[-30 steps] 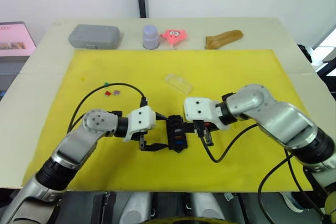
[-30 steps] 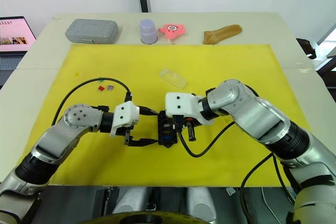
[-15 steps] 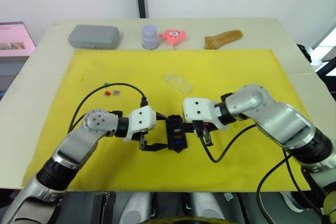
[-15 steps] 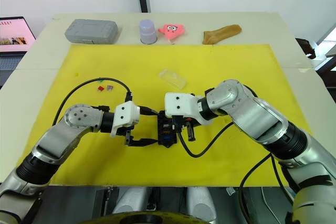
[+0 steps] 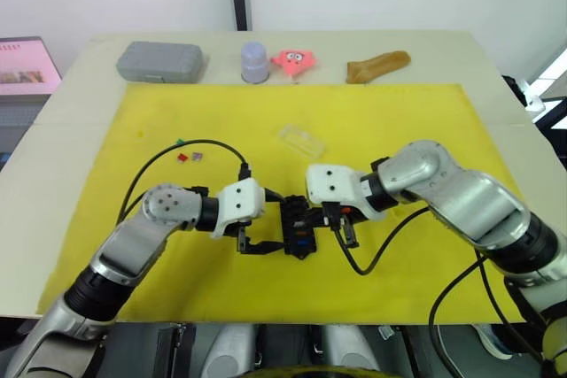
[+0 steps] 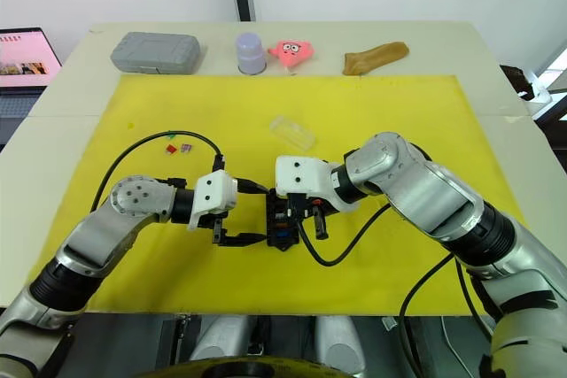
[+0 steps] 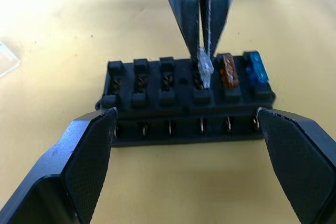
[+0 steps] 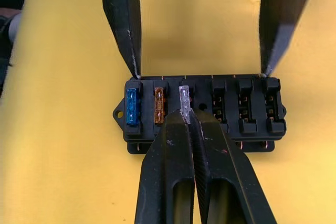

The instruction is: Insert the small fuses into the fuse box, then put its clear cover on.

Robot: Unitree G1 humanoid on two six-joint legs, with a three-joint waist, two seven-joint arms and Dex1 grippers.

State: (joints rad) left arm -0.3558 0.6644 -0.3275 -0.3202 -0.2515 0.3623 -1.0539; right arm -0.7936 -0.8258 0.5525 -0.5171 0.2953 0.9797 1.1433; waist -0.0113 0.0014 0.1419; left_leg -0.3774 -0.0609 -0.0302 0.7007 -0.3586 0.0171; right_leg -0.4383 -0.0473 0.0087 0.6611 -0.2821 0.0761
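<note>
The black fuse box (image 8: 220,111) lies on the yellow mat, between my two grippers. My left gripper (image 7: 186,115) is open, its fingertips resting against the box near either end. My right gripper (image 8: 185,116) is shut on a grey fuse (image 8: 184,97) standing in the box's third slot. Beside it sit a blue fuse (image 8: 132,106) and an amber fuse (image 8: 159,107). Green (image 5: 180,141), red (image 5: 183,157) and purple (image 5: 196,157) fuses lie loose on the mat to the left. The clear cover (image 5: 301,141) rests behind the box.
A grey case (image 5: 159,61), a lilac cup (image 5: 254,61), a pink toy (image 5: 295,59) and a brown object (image 5: 376,65) line the table's far edge. A laptop (image 5: 22,68) sits at the far left. Black cables loop from both wrists over the yellow mat (image 5: 399,121).
My right gripper has edged slightly toward the fuse box with the grey fuse. The left gripper and the box stay put.
</note>
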